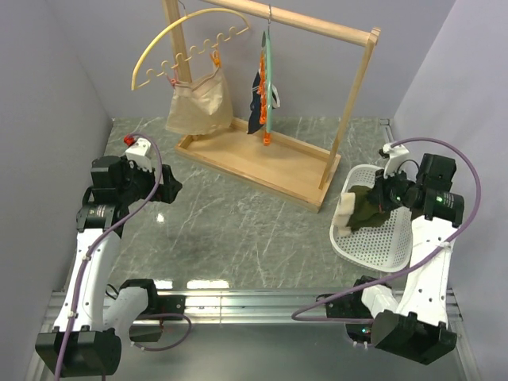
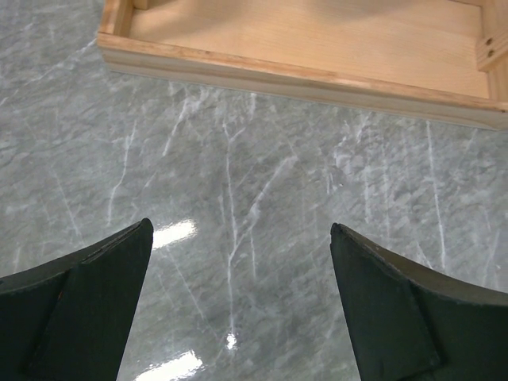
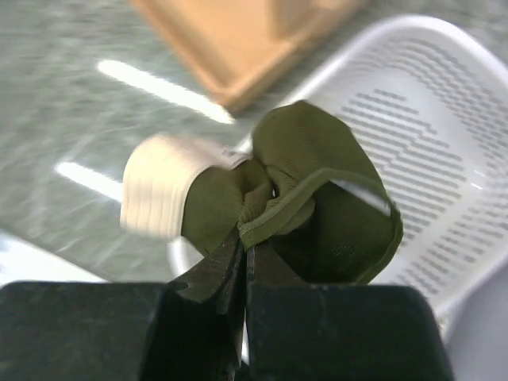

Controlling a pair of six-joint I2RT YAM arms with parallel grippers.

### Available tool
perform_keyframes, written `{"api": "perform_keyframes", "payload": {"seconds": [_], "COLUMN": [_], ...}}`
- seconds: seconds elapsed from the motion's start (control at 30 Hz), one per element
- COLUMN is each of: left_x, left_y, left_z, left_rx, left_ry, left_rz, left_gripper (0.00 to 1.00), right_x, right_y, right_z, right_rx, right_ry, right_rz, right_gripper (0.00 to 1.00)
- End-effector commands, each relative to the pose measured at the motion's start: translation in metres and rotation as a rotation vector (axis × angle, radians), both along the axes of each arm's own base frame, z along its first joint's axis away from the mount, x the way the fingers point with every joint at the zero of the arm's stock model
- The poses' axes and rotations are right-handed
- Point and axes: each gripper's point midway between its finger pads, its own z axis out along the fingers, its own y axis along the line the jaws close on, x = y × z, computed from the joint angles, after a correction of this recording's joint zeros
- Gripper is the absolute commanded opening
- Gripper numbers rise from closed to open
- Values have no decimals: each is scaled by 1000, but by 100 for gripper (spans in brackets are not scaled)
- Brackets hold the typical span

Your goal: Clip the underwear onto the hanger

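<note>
My right gripper (image 1: 384, 198) is shut on the olive-green underwear (image 1: 363, 208) and holds it lifted over the left rim of a white basket (image 1: 381, 246). Its tan waistband (image 1: 346, 210) hangs to the left. In the right wrist view the gripper (image 3: 248, 238) pinches a hem of the underwear (image 3: 325, 206), with the waistband (image 3: 159, 194) blurred. The teal hanger (image 1: 268, 79) with orange clips hangs edge-on from the wooden rack's bar. My left gripper (image 1: 171, 189) is open and empty above the marble table; in the left wrist view it (image 2: 238, 238) frames bare marble.
A wooden rack (image 1: 270, 159) with a tray base stands at the back middle; its base edge shows in the left wrist view (image 2: 294, 75). A cream-yellow scalloped hanger (image 1: 186, 48) holds a beige garment (image 1: 198, 103). A navy garment (image 1: 255, 103) hangs beside the teal hanger.
</note>
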Motion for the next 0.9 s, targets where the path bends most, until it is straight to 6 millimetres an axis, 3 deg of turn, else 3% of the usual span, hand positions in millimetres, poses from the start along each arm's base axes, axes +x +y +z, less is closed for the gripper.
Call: {"api": "perform_keyframes", "payload": {"seconds": [0.0,0.2,0.23,0.27,0.37,0.43,0.6,0.77,0.87], "left_x": [2,0,0,-3,-3,-1,4,9,12], "left_y": [-11,-22,-25,-30,-38,-37,-31,-25,-22], "left_z": [31,44,45,51,60,64,72,65,53], "left_rx": [-39,-129,-143,-177,-242,-280,-366,-425,-426], "left_ry": [-89,-74,-68,-61,-41,-25,18,79,102], "left_rz": [-57,-72,-80,-100,-116,-100,-76,-43,-18], "left_gripper": [99,99,99,99,99,99,98,97,97], "right_x": [-28,-39,-33,-37,-32,-22,5,32,30], "right_y": [46,102,108,125,151,160,184,198,217], "right_z": [37,92,105,109,128,134,121,76,50], "right_rx": [149,303,304,329,412,492,588,579,570], "right_ry": [-31,-133,-190,-194,-252,-250,-225,-210,-158], "right_rz": [166,319,341,406,433,422,362,272,271], "right_gripper": [0,0,0,0,0,0,0,0,0]}}
